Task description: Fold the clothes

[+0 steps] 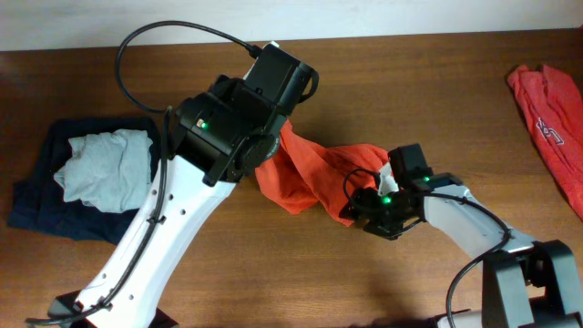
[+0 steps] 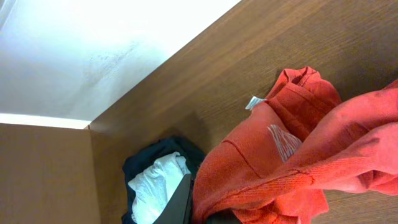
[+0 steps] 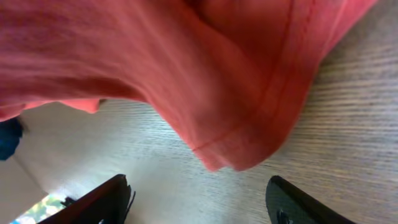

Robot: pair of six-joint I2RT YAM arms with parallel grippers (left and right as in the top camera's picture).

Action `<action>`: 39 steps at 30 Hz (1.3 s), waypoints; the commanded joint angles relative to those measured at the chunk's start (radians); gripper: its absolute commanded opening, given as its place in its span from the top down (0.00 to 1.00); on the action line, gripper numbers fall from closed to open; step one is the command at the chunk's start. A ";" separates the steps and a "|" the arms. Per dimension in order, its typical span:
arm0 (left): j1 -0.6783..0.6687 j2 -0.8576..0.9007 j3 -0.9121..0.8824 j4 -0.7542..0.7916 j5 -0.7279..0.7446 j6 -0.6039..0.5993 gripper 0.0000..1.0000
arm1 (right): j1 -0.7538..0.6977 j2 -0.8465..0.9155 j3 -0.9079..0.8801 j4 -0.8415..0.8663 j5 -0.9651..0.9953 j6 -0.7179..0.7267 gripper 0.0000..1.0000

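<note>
Fingers on the left arm (image 2: 179, 202) are pressing together on a bunched fold of the orange-red T-shirt (image 1: 314, 169). They are holding that end up off the desk (image 1: 437, 82), so the cloth is sagging in a twisted drape across the middle of the desk toward the right arm. A white label (image 2: 255, 101) and a patch of white print (image 2: 283, 142) are showing among the folds. The right fingers (image 3: 305, 205) are standing spread wide and gripping nothing, with the shirt's stitched hem (image 3: 261, 118) hanging just above the wood ahead of them, in line with the gap and touching neither finger as far as can be seen. Judging from this, the work is sitting at the opening-out step: one end is secured, the second grasp is not yet made, and no fold has begun. The next move is calling for the right fingers to slide forward until the hem lies between them, then pinch a single edge rather than a wad of layers. After that both arms can draw apart and lay the shirt flat. A second orange-red shirt (image 1: 551, 109) is lying crumpled at the far right edge, well apart, and dark-blue and pale garments (image 1: 91, 178) are resting in a heap at the left.
</note>
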 commanded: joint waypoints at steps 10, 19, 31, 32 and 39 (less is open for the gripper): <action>0.003 -0.001 0.011 0.003 -0.022 0.002 0.94 | 0.041 0.002 -0.067 0.203 0.081 0.166 0.65; 0.004 -0.009 0.019 0.003 -0.092 -0.013 0.94 | 0.041 -0.136 -0.039 0.163 0.127 -0.048 0.96; 0.120 -0.144 0.254 0.011 -0.109 -0.082 0.91 | 0.039 -0.671 0.434 -0.264 0.690 -0.101 0.96; 0.120 -0.150 0.272 0.011 -0.108 -0.081 0.91 | 0.039 -0.682 0.457 -0.270 0.712 -0.101 0.96; 0.117 -0.212 0.486 0.010 0.024 0.010 0.92 | 0.039 -0.724 0.724 -0.340 0.943 -0.101 0.96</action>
